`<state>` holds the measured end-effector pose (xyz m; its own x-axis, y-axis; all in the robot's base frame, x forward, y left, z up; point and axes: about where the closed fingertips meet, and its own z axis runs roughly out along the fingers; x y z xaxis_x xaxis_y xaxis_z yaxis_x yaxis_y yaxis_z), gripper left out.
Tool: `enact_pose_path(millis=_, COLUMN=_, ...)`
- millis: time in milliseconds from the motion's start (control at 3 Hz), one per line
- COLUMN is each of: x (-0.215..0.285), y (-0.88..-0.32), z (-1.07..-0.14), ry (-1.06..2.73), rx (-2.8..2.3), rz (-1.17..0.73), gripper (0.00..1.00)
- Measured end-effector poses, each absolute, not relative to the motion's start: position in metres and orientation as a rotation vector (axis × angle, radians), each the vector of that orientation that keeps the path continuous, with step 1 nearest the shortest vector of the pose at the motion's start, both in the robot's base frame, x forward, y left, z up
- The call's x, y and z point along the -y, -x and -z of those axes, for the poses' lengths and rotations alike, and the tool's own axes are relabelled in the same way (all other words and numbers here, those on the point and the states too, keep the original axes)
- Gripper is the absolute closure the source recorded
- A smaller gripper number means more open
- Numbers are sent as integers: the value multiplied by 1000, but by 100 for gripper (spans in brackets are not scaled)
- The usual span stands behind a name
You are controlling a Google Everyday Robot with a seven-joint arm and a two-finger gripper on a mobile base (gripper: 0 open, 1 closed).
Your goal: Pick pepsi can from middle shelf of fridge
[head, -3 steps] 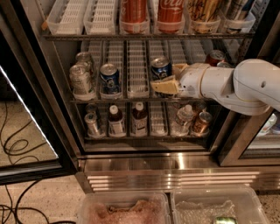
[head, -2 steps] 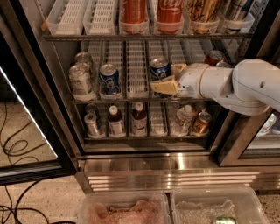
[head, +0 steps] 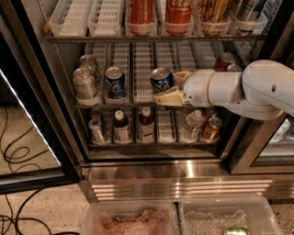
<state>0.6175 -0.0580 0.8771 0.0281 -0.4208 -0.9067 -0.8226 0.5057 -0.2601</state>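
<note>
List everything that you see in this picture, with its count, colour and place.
blue can: one, blue with a silver top, centre of the middle shelf, at the gripper
second blue can: one, middle shelf, left of centre
silver cans: at least two, grey, middle shelf, far left
red can: one, middle shelf, right
red drinks: two, top shelf
bottles: two, dark, lowest shelf
fridge: one, black frame, steel base
plastic bins: two, clear, on the floor in front
cables: black, floor, left
arm: one, white, reaching in from the right
gripper: one, beige, at the centre blue can
</note>
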Motion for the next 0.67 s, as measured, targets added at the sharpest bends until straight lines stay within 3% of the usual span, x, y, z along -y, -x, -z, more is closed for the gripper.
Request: enact_pose_path(millis=667, x=55, y=-547, z=-850, ry=1141, rx=-1601, rz=-382, gripper=100)
